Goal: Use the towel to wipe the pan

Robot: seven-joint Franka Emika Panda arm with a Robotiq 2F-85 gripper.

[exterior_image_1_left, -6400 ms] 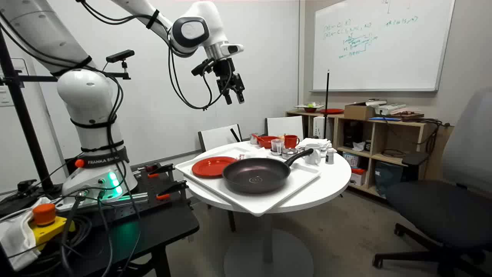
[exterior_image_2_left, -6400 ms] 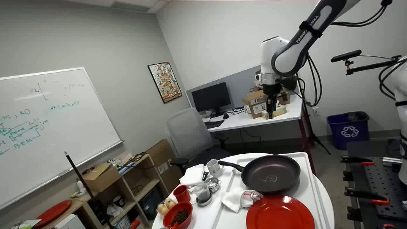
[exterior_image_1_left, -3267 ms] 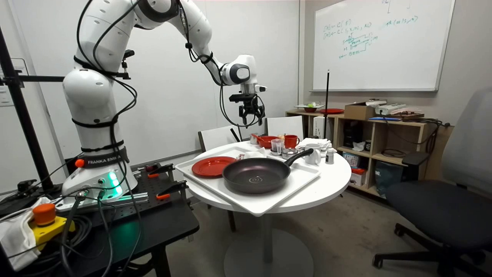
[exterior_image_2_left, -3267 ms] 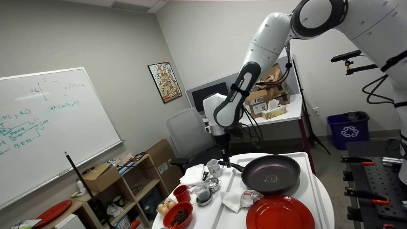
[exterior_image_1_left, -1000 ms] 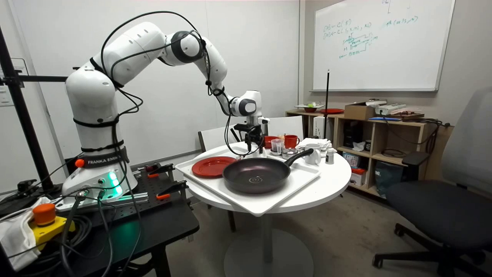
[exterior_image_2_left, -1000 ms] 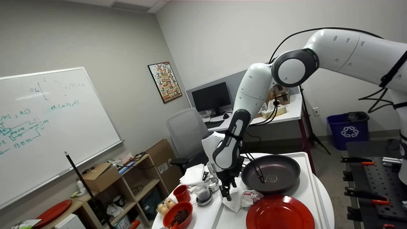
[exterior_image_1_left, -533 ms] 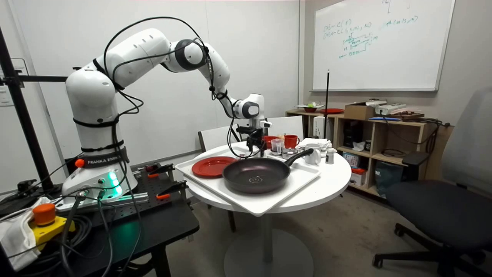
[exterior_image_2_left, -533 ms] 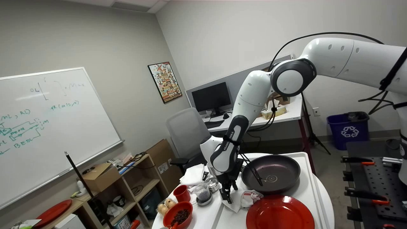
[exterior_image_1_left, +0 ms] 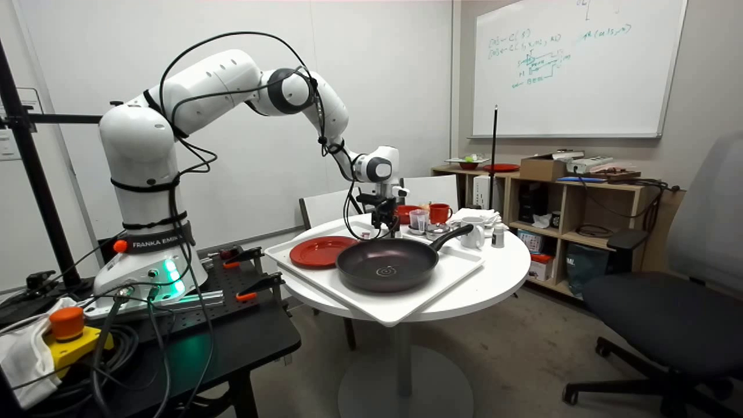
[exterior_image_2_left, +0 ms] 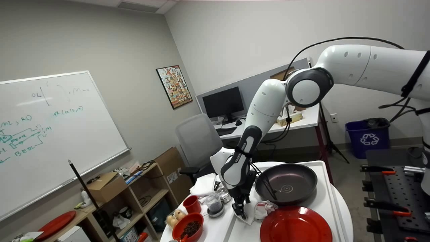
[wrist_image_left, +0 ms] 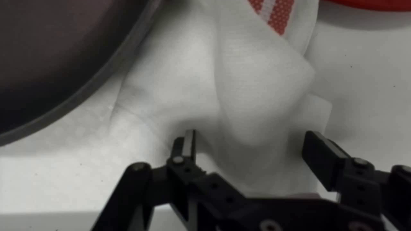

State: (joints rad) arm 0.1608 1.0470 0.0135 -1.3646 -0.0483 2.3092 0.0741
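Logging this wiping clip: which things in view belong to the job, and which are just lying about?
Part of the job:
striped towel
pan
gripper, open

Just lying about:
red plate
red mug
red bowl
white mug

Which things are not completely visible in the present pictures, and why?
Black round frying pan: wrist view, cut by left and top edges.
Its dark handle: in an exterior view, mostly behind the white robot arm.
Red-striped white cloth towel: in an exterior view, mostly hidden by pan and black end effector.
Round red plate: in an exterior view, cut by bottom edge.
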